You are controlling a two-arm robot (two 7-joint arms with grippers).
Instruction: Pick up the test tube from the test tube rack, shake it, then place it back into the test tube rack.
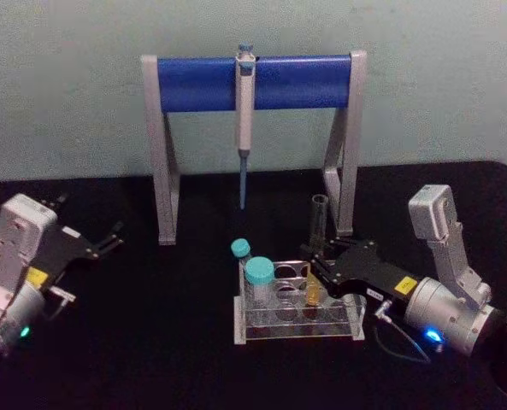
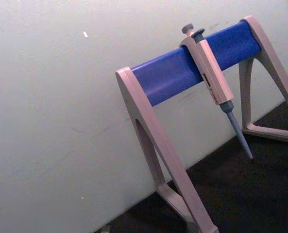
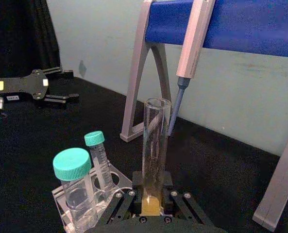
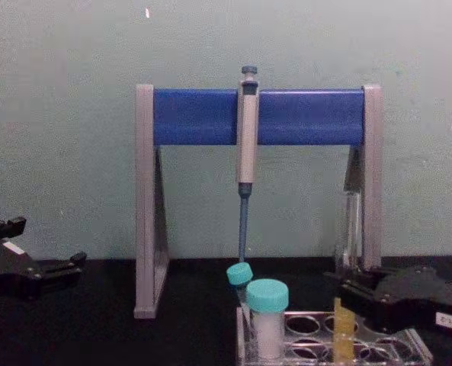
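Right tool (image 1: 315,266) is clamped on the test tube (image 1: 318,231) low down, at the yellow liquid. The tube is upright and rises above the tool, with its bottom end in the test tube rack (image 1: 347,331) just under the tool. Teal-capped tubes (image 1: 259,272) stand in the rack past the fingertips. Left tool (image 1: 109,239) has fingers spread, holding nothing, well apart from the rack, low over the tabletop (image 1: 176,342).

no readable text, small labels (image 4: 448,320) on the left end effector (image 1: 112,239) and right end effector (image 1: 313,265), print illegible
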